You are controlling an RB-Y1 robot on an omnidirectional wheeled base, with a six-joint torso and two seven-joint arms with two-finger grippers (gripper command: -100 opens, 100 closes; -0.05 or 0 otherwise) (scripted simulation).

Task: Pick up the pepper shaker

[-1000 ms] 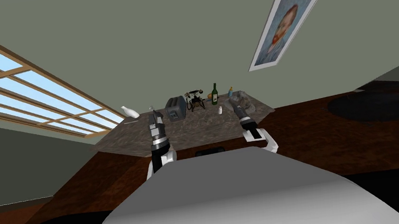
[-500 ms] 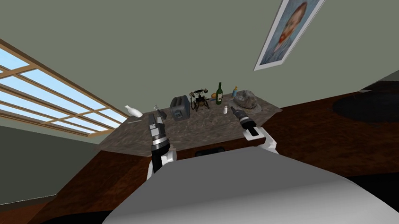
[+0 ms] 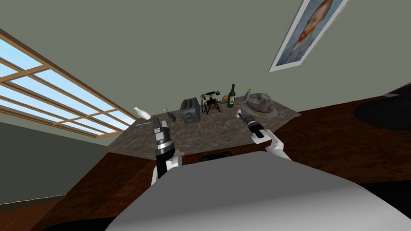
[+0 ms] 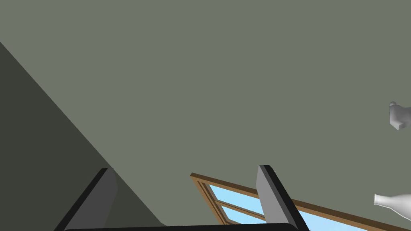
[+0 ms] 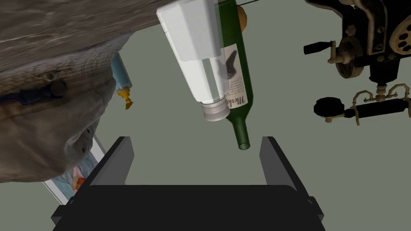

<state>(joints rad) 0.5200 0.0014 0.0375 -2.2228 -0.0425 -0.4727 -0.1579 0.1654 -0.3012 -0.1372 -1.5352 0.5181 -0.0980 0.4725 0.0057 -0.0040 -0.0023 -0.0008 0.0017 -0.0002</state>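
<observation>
The shaker (image 5: 198, 60) stands on the desk (image 3: 211, 133), right in front of my right tool (image 5: 194, 140). It is at 12 o'clock from that tool. It is a small white pot with flat sides. The bottom part is plain white. Higher up, one edge looks see-through, and the label of the bottle (image 5: 237, 86) behind it shows through there. On top sits a round grey cap with little ridges.

My right tool is released. Its two fingers (image 5: 118, 160) stand wide apart and hold nothing. The shaker's cap points toward the gap between them. The fingers do not touch it.

The green bottle stands just behind the shaker, also at 12 o'clock. A small orange thing (image 5: 242, 14) sits by the bottle's foot. A grey hat (image 5: 52, 120) lies near the shaker, at about 2 o'clock from the tool. A little blue bottle (image 5: 120, 76) with a yellow tip stands behind the hat. An old black phone (image 5: 373, 52) stands at about 10 o'clock from the tool.

From my head, the right tool (image 3: 239, 113) is over the right side of the brown, speckled desk. The hat (image 3: 261, 103), the green bottle (image 3: 231, 96) and the phone (image 3: 210, 102) sit along the far side. A grey toaster (image 3: 190, 110) stands beside the phone, at its 9 o'clock. A white bottle (image 3: 140, 113) stands at the far left corner.

My left tool (image 3: 157, 123) is over the left side of the desk, at 9 o'clock from the right one. It is released too and holds nothing.
</observation>
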